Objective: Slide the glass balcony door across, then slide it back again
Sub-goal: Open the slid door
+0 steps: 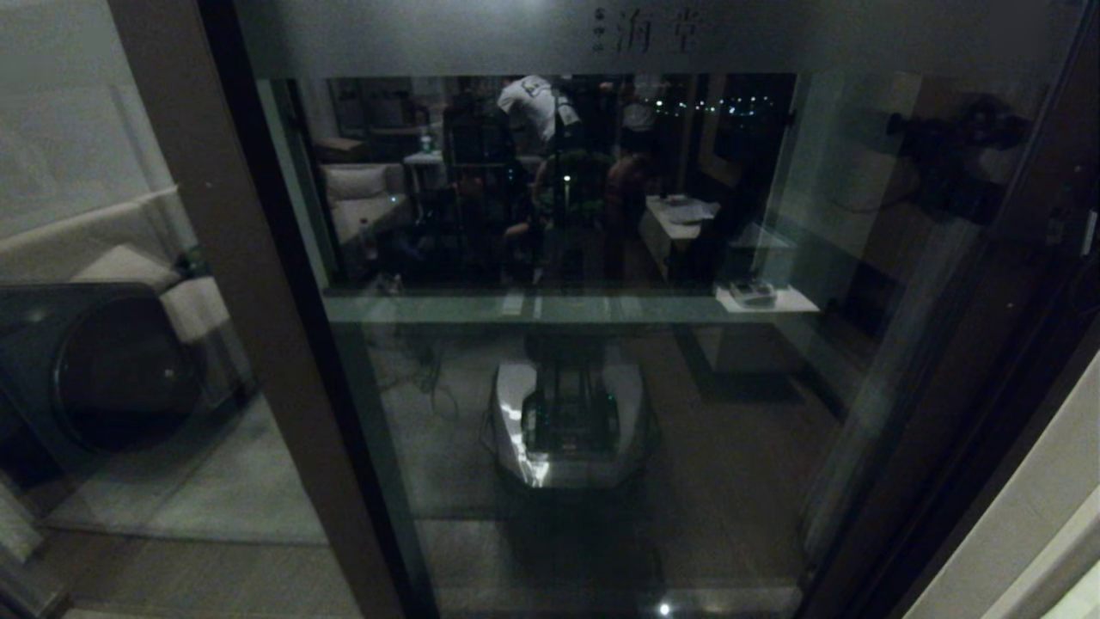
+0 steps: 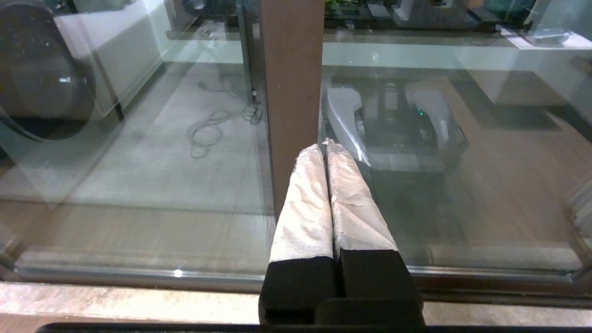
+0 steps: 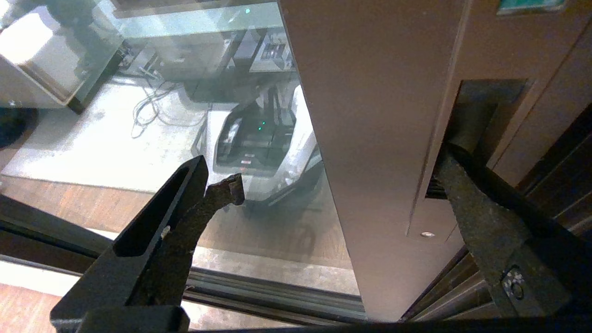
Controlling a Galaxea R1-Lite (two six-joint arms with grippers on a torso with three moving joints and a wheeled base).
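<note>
The glass balcony door (image 1: 584, 258) fills the head view, with a frosted top strip (image 1: 644, 34) bearing Chinese characters and a dark brown frame. My right gripper (image 3: 344, 166) is open and straddles the door's right upright (image 3: 370, 138). One of its fingers (image 3: 462, 152) reaches into the recessed slot handle (image 3: 490, 106), above a small screw (image 3: 428, 234). The other finger (image 3: 222, 189) hangs free in front of the glass. My left gripper (image 2: 323, 145) is shut, its white-wrapped fingers (image 2: 305, 208) pointing at the left brown upright (image 2: 291, 92) with nothing between them.
The glass reflects the robot's base (image 1: 567, 421) and the room. A round dark appliance (image 1: 112, 370) stands behind the left pane. The floor track (image 3: 277, 286) and a stone sill (image 2: 115, 300) run along the bottom. A light wall (image 1: 1031, 516) borders the right side.
</note>
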